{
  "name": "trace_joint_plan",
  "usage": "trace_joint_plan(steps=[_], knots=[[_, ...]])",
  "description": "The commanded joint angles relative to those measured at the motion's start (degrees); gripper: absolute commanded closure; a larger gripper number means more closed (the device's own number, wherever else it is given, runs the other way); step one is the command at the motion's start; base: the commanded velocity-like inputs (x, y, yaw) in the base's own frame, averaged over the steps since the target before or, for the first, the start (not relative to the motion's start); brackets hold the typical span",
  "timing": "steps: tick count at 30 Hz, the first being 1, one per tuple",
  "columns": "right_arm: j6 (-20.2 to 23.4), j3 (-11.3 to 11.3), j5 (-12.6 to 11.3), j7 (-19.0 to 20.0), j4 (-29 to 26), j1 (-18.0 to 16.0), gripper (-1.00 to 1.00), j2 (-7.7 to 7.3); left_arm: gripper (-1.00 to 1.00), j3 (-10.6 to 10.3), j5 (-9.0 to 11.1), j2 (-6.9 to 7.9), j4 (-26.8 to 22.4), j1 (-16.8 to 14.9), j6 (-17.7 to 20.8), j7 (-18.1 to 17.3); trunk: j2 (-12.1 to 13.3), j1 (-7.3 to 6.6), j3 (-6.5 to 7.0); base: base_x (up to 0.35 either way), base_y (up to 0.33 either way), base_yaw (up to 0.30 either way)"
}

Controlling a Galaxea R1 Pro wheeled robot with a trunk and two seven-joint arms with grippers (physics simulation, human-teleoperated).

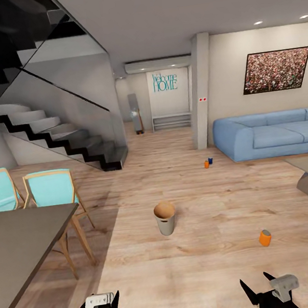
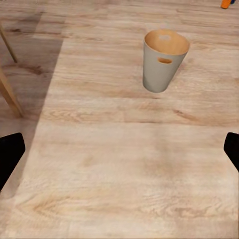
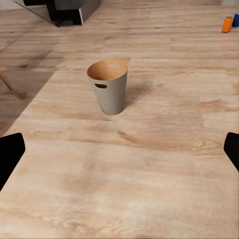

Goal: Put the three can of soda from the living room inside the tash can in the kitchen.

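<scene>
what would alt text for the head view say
A bin stands on the wooden floor, with an orange can nearer right and two more cans by a blue sofa. Both open grippers, left and right, hang empty.

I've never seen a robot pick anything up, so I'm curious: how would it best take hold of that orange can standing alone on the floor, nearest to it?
Probably around the middle of the orange can, from the side, fingers level. It stands upright on bare wooden floor, so its round wall is free all round. The right gripper, open, is on the can's side.
</scene>
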Motion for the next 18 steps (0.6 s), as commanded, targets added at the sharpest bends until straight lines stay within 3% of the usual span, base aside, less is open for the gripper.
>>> trace_joint_plan(steps=[1,18], knots=[[0.0,0.0,0.0,0.01,0.0,0.0,-1.0,-0.01,-1.0,0.0,0.0,0.0,0.0,0.0,0.0,0.0,0.0,0.0,0.0,0.315,0.0,0.0],[0.0,0.0,0.0,0.02,0.14,0.0,-1.0,-0.02,-1.0,0.0,0.0,0.0,0.0,0.0,0.0,0.0,0.0,0.0,0.0,0.311,0.0,0.0]])
